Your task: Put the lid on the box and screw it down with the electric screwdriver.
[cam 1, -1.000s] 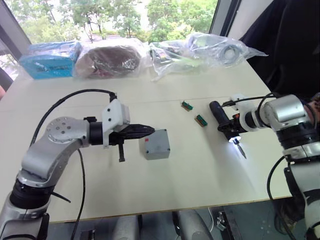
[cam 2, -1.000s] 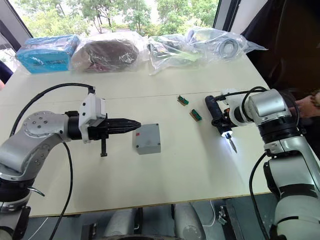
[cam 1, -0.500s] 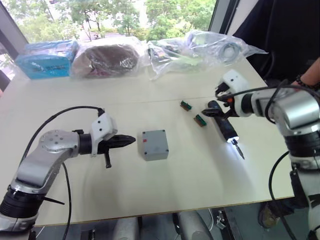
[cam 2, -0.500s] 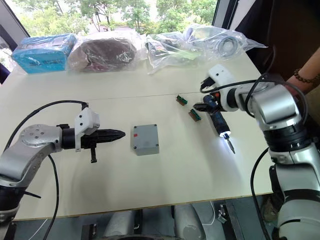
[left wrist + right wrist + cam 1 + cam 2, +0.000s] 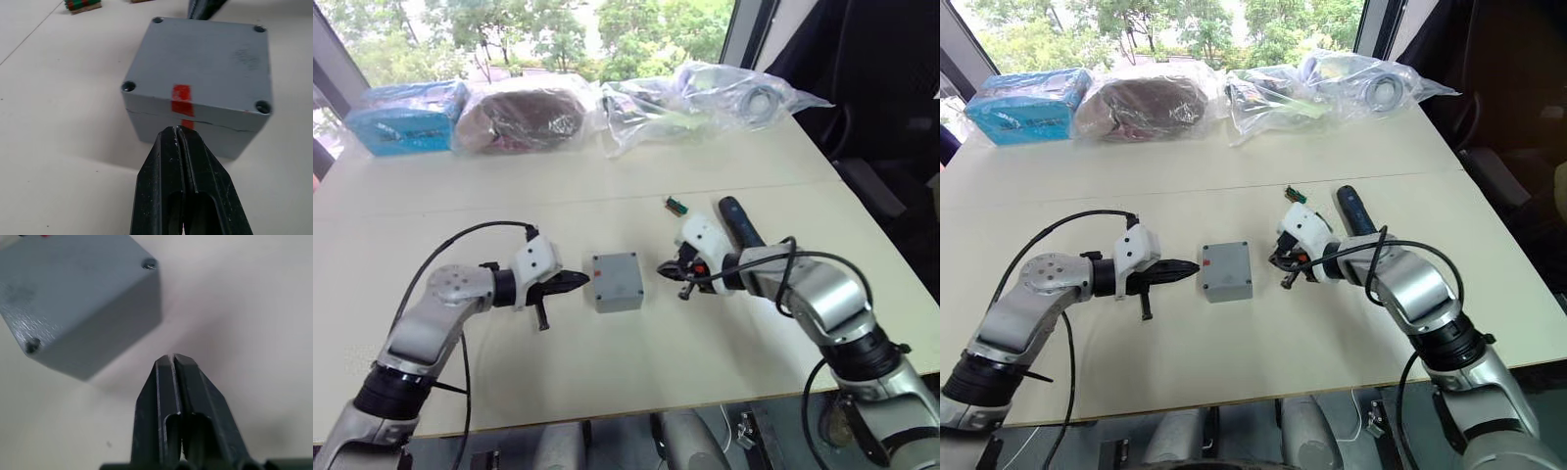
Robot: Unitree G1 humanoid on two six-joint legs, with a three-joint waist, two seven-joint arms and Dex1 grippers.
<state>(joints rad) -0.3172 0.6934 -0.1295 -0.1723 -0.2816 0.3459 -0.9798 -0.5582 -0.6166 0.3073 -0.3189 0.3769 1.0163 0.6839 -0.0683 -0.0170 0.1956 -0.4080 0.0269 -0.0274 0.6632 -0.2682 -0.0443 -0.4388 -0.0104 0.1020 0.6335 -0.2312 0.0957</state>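
Box (image 5: 616, 282) mid-frame, lid (image 5: 205, 54) on: looks light, rigid, slick plastic, so pinch its side walls. Both grippers (image 5: 179, 134) (image 5: 173, 360) are closed, empty.

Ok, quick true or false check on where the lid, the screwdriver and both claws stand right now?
1. The flat grey plastic lid sits on the square grey plastic box. True.
2. The right claw holds the dark pen-shaped electric screwdriver. False: the screwdriver lies on the white table behind that arm, and the claw is shut on nothing.
3. The left claw is shut, pointing at the box's side with the red tape strip. True.
4. The box is gripped between open fingers. False: both claws are closed, one on either side of it.
5. A small green-and-red piece lies near the screwdriver. True.
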